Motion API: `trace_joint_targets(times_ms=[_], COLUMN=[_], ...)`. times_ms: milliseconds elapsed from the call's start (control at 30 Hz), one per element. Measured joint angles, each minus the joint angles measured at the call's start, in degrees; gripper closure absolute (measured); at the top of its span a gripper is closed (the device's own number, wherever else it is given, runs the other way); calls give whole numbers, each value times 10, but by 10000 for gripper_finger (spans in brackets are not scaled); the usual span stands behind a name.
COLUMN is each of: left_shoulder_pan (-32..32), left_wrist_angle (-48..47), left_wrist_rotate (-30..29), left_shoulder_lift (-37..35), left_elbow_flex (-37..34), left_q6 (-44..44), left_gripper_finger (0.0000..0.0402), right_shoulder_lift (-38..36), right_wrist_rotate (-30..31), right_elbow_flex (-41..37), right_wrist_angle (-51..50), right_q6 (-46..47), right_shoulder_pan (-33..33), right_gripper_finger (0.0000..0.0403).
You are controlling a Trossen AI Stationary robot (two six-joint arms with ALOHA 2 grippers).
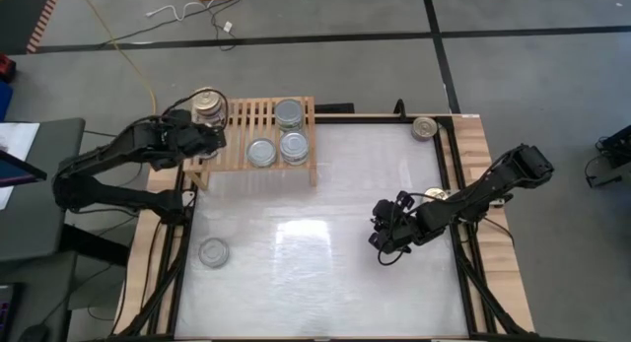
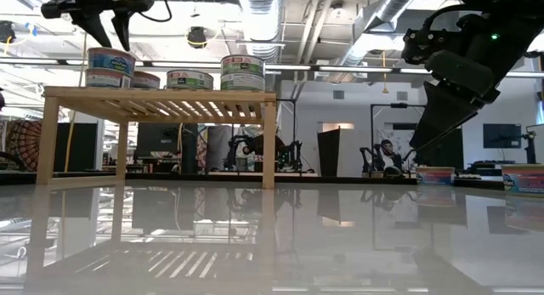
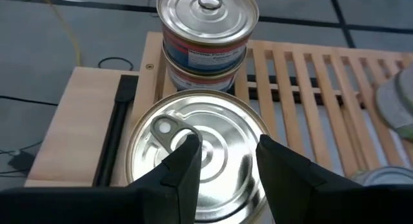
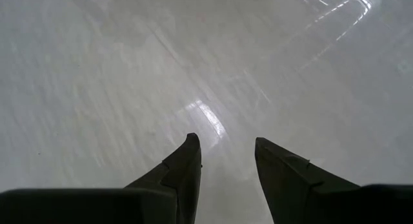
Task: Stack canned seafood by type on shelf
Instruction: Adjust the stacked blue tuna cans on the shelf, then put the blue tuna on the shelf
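Where shelf (image 3: 310, 75) begins, can (image 3: 200, 159) under left end effector (image 3: 226, 162)

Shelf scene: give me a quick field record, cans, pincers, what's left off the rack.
shelf: light-wood slatted rack at the table's far left
stacked cans: two-high pile at the shelf's left end
other cans on shelf: three tins near the right end
left pincer: open, over a pull-tab can beside the stack, not gripping
right pincer: open, empty, above bare tabletop
loose cans: one near left, one far right corner, one at the right edge by the right arm
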Motion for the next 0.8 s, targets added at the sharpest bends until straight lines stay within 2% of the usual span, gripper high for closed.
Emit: trace_joint_targets(times_ms=[167, 300, 500, 800], left_shoulder_pan=[-20, -73, -228, -487], left_wrist_angle=[0, 1, 29, 214], left_wrist_rotate=[-4, -9, -84, -217], left_shoulder_lift=[-27, -36, -22, 62], left_elbow_flex=[1, 1, -12, -75], left_q6=[-7, -15, -74, -82], left_gripper_finger=[261, 261, 261, 261], right_shoulder_lift=[0, 0, 0, 0], right_wrist_rotate=[0, 0, 0, 0], right_elbow_flex=[0, 0, 0, 0], right_wrist_angle=[0, 0, 0, 0], right_q6=[0, 0, 0, 1], right_shoulder_pan=[0, 0, 0, 0], right_gripper_finger=[231, 231, 231, 231])
